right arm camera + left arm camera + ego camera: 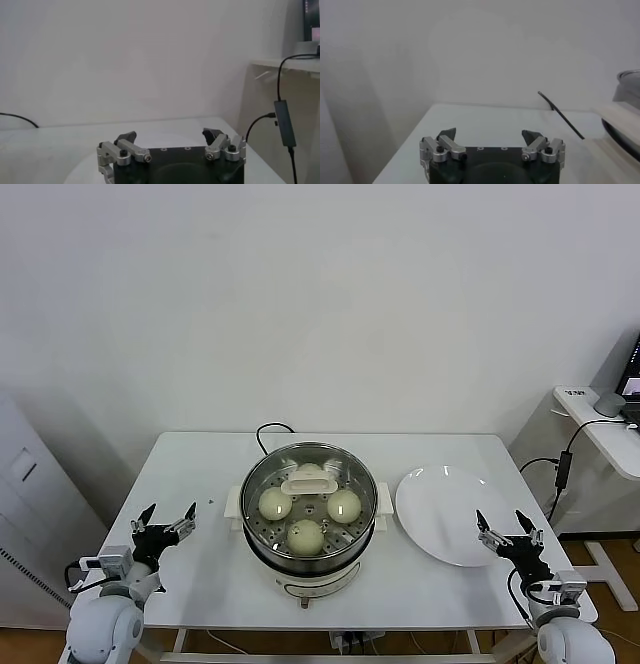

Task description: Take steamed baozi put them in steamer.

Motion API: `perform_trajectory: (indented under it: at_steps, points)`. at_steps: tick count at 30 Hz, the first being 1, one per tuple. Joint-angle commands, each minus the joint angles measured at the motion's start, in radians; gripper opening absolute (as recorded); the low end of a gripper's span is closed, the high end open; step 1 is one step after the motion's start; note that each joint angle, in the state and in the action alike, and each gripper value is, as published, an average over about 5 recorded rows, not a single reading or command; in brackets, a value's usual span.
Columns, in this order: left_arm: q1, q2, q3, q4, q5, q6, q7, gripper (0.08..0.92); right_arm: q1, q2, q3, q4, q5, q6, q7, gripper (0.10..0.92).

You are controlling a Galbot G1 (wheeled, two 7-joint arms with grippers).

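The steamer [362,475], a shiny steel pot on a white base, stands at the table's centre. Four pale steamed baozi lie on its perforated tray: one at the left [276,504], one at the right [343,505], one at the front [305,536], one at the back partly hidden by the handle. A cream handle [308,481] sits over the back of the tray. My left gripper [168,522] hovers open and empty near the table's left front, well apart from the pot; the left wrist view shows it [492,134] with the steamer [629,89] at the edge. My right gripper [508,529] [170,135] is open and empty over the plate's front right rim.
A flat white plate [440,509] with nothing on it lies right of the steamer. A black cable [268,430] runs from behind the pot, also visible as the cable [561,115]. A side desk [600,429] with a hanging power adapter [282,122] stands to the right.
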Motion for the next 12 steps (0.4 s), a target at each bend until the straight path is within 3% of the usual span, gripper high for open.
perform_trajectory:
  at_steps: [1, 12]
  points:
    - [0.000, -0.003, 0.002, -0.007, 0.002, 0.010, -0.003, 0.823, 0.000, 0.001, 0.000, 0.000, -0.001, -0.003, -0.001, 0.823]
    - [0.001, 0.000, 0.004, -0.007, -0.005, 0.014, -0.001, 0.823, 0.006, 0.000, -0.004, 0.002, -0.007, -0.009, -0.001, 0.823]
